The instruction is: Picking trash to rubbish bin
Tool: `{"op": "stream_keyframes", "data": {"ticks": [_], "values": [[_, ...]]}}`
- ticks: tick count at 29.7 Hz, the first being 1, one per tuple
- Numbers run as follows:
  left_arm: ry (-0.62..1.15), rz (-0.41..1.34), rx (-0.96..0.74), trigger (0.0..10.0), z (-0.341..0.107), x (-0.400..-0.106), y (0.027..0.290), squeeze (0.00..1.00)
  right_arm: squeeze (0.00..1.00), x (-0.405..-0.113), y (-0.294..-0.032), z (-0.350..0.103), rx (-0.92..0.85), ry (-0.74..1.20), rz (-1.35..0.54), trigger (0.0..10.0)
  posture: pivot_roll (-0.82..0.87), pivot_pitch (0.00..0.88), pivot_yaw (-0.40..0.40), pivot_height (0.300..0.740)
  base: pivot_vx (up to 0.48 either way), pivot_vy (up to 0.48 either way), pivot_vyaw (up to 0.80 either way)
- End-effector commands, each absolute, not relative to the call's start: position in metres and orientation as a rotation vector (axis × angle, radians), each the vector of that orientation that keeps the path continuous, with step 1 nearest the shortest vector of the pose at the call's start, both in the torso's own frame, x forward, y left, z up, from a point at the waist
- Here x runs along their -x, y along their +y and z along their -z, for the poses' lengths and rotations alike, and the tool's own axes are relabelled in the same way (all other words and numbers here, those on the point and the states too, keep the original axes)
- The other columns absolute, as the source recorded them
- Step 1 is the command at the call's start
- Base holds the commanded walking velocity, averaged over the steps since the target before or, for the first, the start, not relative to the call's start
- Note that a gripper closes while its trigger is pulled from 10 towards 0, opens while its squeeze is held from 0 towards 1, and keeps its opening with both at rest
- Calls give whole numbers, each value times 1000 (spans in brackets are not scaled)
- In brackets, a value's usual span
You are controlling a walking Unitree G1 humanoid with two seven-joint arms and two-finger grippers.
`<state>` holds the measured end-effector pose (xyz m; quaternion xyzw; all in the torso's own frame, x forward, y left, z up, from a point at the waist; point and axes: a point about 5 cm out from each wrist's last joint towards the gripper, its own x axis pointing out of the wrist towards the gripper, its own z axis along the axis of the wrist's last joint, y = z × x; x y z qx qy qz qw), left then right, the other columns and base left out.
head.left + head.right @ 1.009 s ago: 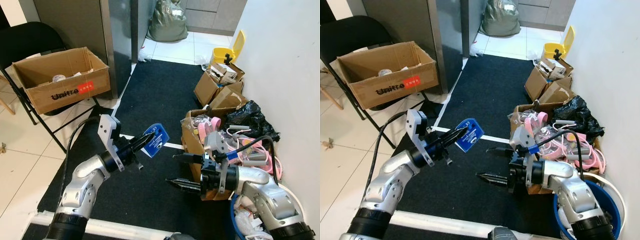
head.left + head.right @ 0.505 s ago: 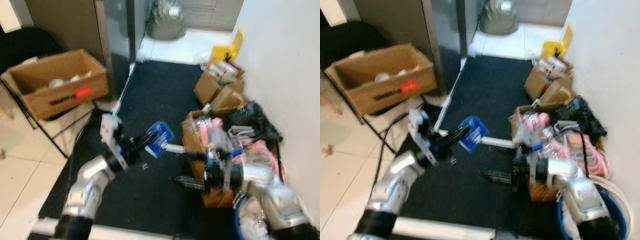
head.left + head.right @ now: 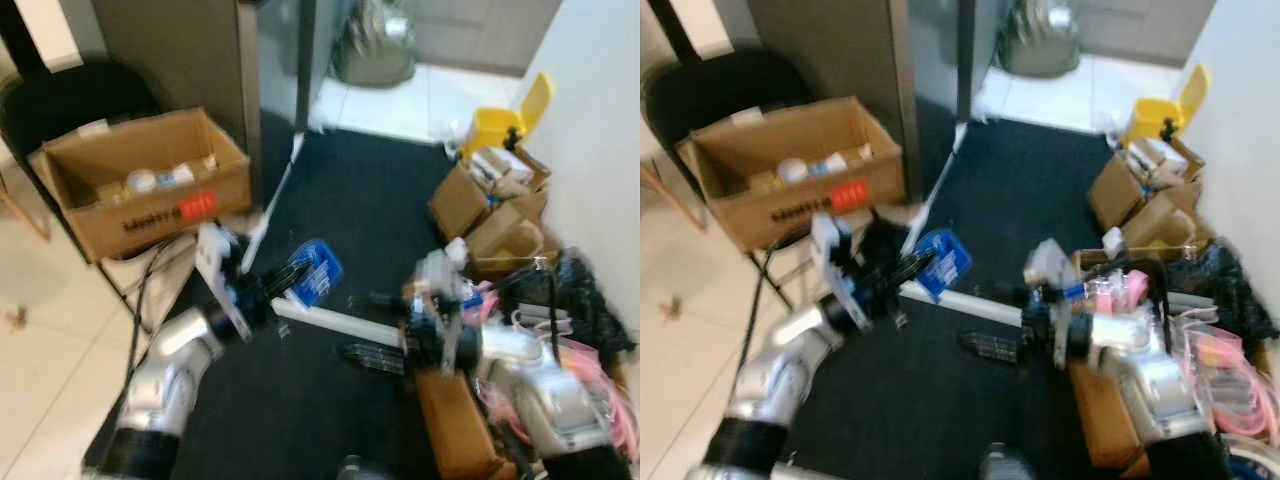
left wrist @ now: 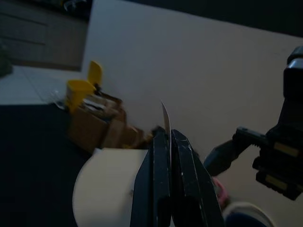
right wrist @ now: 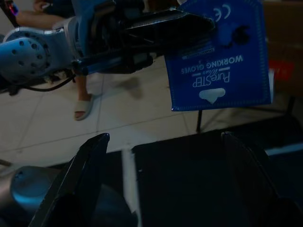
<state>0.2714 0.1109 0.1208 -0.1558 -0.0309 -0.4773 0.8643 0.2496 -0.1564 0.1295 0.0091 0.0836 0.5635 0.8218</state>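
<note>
Over the black floor mat (image 3: 330, 210), left eye view: my left gripper (image 3: 290, 277) is pinched on a flat blue glove-packaging card (image 3: 314, 273), held up in the air. My right gripper (image 3: 375, 330) hangs just beside it, fingers spread wide, nothing in them. An open brown cardboard box (image 3: 140, 185) sits on a black folding chair (image 3: 70, 105) to my left; a small yellow flip-lid bin (image 3: 500, 125) stands far ahead by the white wall (image 3: 600, 150), with brown boxes and pink clutter between.

Right eye view: same scene, blurred. Card (image 3: 943, 262) is lifted but not binned, so pickup looks done; carry and drop remain. Mat centre is open room; right side is crowded with boxes.

Left wrist view: black fingers (image 4: 161, 175) closed tight on the card's thin edge (image 4: 165, 118), yellow bin (image 4: 80, 87) well apart against the wall.

Right wrist view: my two spread fingers (image 5: 80, 175) are below the blue card (image 5: 220, 61), printed "working gloves", clamped by the left gripper (image 5: 189, 21). A person's sandalled foot (image 5: 83, 106) stands on the pale tiles beyond, so keep swings clear there.
</note>
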Motion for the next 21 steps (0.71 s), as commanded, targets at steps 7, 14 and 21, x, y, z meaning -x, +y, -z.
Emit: {"op": "stream_keyframes", "data": {"ticks": [7,14,21], "values": [[-41,989,332,10000,-112,-270,114,0,0,-250,-153,-130,-84,114,-1209,10000,8,0,-19,740,480,0,422],[-47,979,326,10000,-113,-270,116,0,0,-251,-152,-128,-87,135,-1203,10000,11,0,-14,740,480,0,0],[-63,947,321,10000,-115,-272,122,0,0,-250,-152,-129,-77,91,-1209,10000,15,0,-15,740,480,0,214]]}}
